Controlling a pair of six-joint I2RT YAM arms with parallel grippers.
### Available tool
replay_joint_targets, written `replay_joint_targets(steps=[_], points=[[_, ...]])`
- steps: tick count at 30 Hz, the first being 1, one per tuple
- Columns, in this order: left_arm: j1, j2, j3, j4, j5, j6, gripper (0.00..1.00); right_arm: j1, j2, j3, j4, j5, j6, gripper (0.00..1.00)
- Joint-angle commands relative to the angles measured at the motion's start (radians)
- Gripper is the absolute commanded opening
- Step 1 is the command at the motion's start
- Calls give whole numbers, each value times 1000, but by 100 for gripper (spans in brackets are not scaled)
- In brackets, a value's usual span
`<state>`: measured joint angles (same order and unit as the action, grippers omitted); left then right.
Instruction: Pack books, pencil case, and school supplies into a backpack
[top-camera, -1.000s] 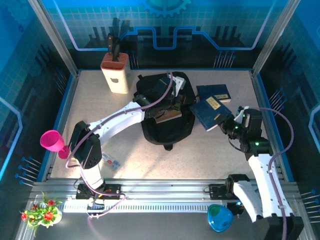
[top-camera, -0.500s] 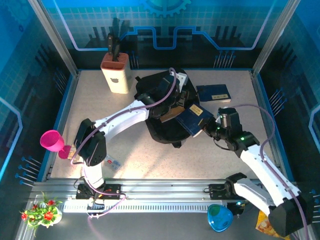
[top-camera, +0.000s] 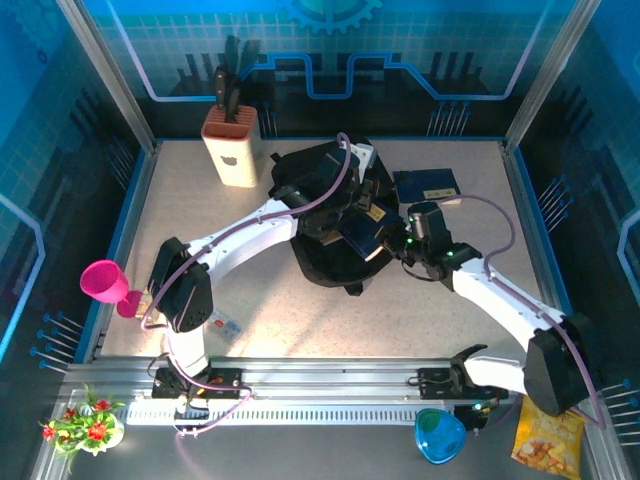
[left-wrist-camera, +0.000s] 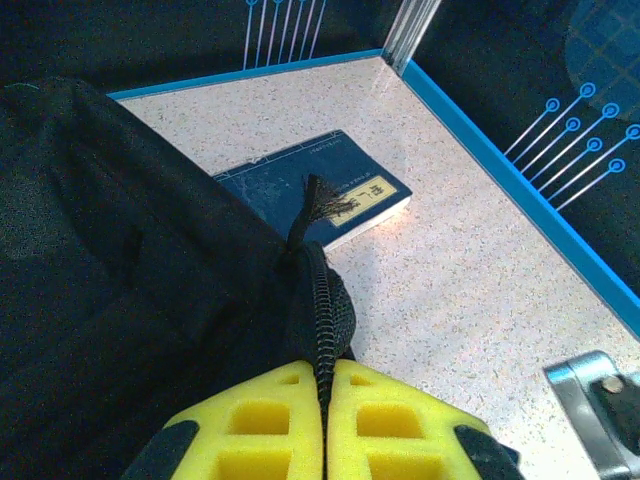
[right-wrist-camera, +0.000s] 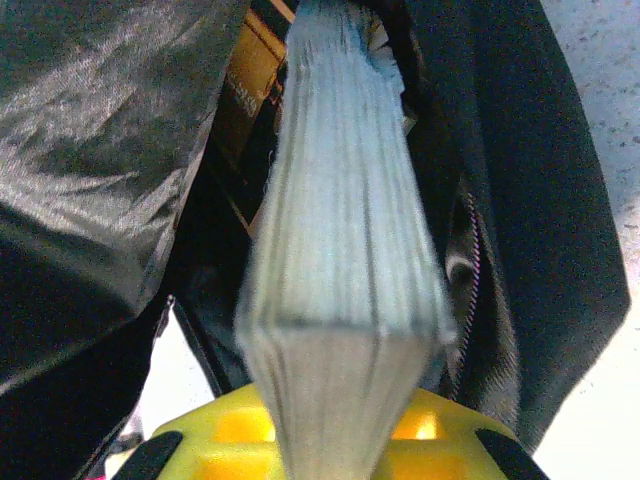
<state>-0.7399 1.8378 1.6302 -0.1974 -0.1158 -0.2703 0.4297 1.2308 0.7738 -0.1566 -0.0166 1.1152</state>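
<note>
Black backpack (top-camera: 318, 262), mid-table: the left gripper (left-wrist-camera: 322, 375) is clenched on its zipper (left-wrist-camera: 321, 300), holding the mouth open. From the right, the right gripper (right-wrist-camera: 335, 425) grasps a blue book (right-wrist-camera: 340, 250), leading edge in the mouth. Feed it straight and flat, clear of the zipper.

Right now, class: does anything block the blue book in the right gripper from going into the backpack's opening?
Nothing visible blocks it. The left gripper pinches the backpack at its zipper, the blue book pokes into the opening, and a tan-edged book lies inside, beside it.
</note>
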Motion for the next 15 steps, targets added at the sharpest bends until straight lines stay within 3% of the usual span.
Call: replay_joint_targets(steps=[1,15], points=[[-6,-25,60,55,4,-23,0,36,55,81,46,100,21,14],[21,-27,77,15,-12,-69,0,69,391,227,99,142,65,16]])
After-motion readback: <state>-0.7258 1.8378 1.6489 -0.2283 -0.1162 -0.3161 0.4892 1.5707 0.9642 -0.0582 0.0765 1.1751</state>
